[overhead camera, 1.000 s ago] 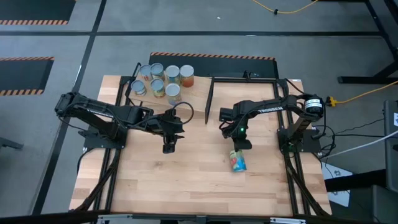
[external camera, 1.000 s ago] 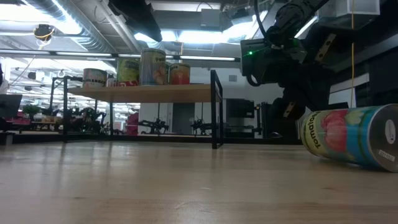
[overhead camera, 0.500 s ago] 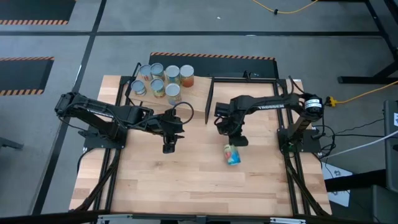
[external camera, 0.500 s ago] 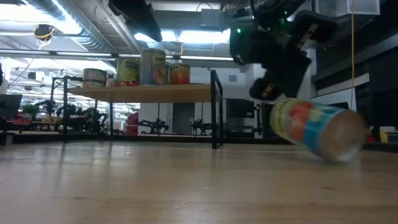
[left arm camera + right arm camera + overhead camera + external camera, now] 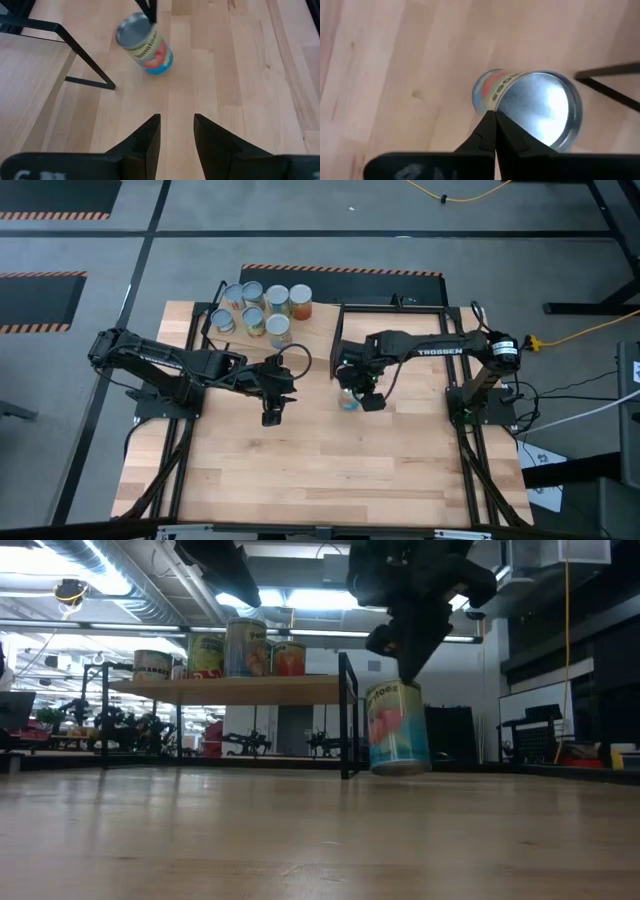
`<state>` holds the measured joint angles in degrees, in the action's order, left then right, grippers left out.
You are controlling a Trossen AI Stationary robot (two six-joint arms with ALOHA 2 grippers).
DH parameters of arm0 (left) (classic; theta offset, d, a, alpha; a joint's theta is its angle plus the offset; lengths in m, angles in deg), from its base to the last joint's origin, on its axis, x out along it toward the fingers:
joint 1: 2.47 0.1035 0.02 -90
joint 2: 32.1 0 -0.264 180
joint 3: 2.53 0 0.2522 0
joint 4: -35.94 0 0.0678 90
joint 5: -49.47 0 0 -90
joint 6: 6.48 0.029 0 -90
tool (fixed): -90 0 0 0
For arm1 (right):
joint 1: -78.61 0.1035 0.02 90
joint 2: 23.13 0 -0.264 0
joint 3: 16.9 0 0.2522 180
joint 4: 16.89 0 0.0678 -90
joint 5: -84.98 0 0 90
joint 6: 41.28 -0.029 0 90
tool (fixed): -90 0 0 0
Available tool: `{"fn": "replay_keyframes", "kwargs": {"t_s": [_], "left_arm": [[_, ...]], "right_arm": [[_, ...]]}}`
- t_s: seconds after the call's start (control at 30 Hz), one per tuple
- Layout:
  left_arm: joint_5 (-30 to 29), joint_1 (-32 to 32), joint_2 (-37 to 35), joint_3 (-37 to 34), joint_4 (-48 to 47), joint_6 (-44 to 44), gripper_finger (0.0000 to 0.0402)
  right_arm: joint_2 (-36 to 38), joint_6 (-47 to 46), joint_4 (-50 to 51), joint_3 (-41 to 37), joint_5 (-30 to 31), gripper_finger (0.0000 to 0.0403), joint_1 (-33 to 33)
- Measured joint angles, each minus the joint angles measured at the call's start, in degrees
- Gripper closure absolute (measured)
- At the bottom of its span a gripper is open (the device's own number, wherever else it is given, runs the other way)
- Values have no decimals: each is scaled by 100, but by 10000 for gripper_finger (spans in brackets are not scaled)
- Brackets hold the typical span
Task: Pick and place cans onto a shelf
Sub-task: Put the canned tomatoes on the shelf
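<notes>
Single can (image 5: pixel 398 727) seen upright beside shelf (image 5: pixel 315 330) divider, held by rim. Right gripper (image 5: pixel 490 131) pinched on can top edge. Left gripper (image 5: pixel 177 135) parted, empty, hovering mid-table.

Near the centre of the high view, the can (image 5: pixel 348 402) has a silvery top and a label banded yellow, red and light blue (image 5: pixel 397 727). The cans on the shelf (image 5: pixel 262 308), at upper left, have pale silver-blue tops with yellow, blue and orange-red labels. The shelf (image 5: pixel 315 330) is light plywood in a black frame. The tabletop (image 5: pixel 300 470) is pale striped wood. Both claws, left (image 5: pixel 176 145) and right (image 5: pixel 492 132), are black. Orange-black hazard stripes (image 5: pixel 340 271) edge the grey floor.
</notes>
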<state>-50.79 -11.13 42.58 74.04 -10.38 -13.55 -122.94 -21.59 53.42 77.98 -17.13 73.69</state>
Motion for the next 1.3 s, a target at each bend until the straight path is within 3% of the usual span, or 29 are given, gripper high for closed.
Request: {"fn": "replay_keyframes", "kwargs": {"t_s": [0.2, 0.37, 0.77, 1.3], "left_arm": [[1, 1, 0, 0, 1, 0, 292], [2, -1, 0, 0, 2, -2, 292], [2, -1, 0, 0, 2, -2, 292], [3, 0, 0, 0, 2, -5, 292]], "right_arm": [[0, -15, -260, -283, 69, 403, 306], [0, -54, -293, -284, 502, 403, 490], [0, -139, -297, -284, 500, 374, 554], [0, -307, -301, -286, 486, 371, 554]]}}
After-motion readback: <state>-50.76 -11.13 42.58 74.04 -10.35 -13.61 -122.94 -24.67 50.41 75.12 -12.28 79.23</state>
